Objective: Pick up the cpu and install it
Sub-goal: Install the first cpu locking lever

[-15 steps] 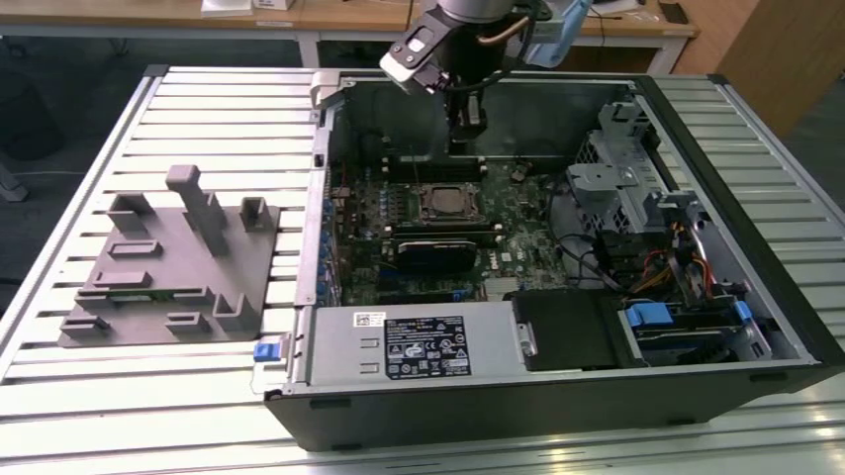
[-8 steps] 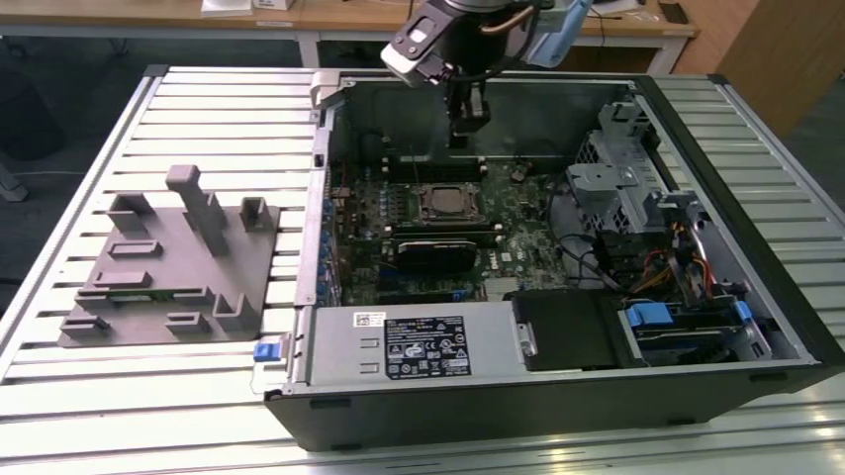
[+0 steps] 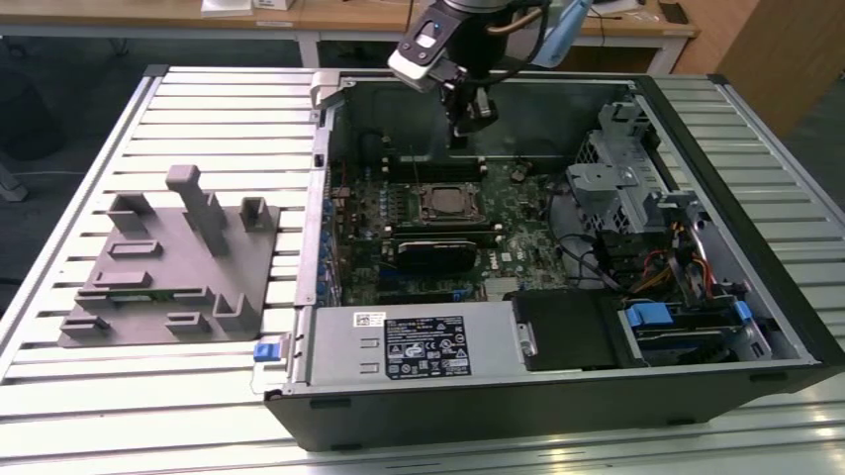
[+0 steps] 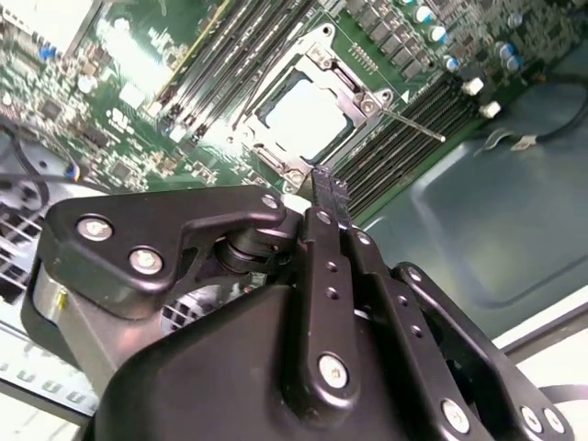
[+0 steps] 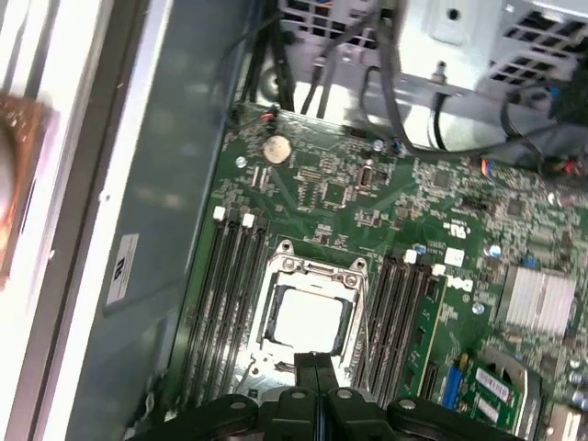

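Black and two-fingered, the tool (image 3: 465, 117) hangs over the open computer case (image 3: 555, 396), its fingers pressed together with nothing between them, as both wrist views show. Directly beneath the tool, and a little toward the case's front, the cpu (image 5: 307, 317) lies seated in the socket frame (image 5: 310, 268) on the green motherboard (image 5: 478, 230), its pale metal top catching the light; in the second wrist view the cpu (image 4: 306, 118) glows almost white just beyond the closed fingertips (image 4: 329, 195). Dark rows of memory slots (image 5: 225, 303) flank the socket on both sides. Nearest the exterior camera, well in front of the tool, a silver power supply (image 3: 416, 341) sits along the case's front wall, with blue drive clips (image 3: 654, 317) beside it. Off to the exterior view's left of the tool, outside the case, a grey plastic block (image 3: 165, 262) with upright posts rests on the slatted metal bench (image 3: 79, 416). Behind the tool, past the bench's far edge, pale wooden desks (image 3: 343, 22) line the room, above a dark floor (image 3: 66, 89).
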Available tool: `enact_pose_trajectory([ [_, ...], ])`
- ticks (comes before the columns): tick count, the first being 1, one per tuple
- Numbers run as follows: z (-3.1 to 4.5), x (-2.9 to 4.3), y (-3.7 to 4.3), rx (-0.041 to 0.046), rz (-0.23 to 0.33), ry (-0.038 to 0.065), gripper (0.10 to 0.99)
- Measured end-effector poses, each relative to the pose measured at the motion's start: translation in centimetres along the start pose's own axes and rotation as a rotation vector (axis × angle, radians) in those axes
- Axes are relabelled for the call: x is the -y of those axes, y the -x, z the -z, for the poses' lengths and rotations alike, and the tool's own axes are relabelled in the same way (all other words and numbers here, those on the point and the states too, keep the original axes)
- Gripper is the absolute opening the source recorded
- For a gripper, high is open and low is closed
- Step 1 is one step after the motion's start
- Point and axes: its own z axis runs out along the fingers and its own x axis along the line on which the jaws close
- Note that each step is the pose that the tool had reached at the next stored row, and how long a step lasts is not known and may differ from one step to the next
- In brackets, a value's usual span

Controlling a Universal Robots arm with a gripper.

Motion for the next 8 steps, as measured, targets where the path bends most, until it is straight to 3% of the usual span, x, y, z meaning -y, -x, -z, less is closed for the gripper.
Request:
enact_pose_trajectory([
  [8,-0.02,0.05,-0.01,0.0023,0.077,-0.001,0.106],
])
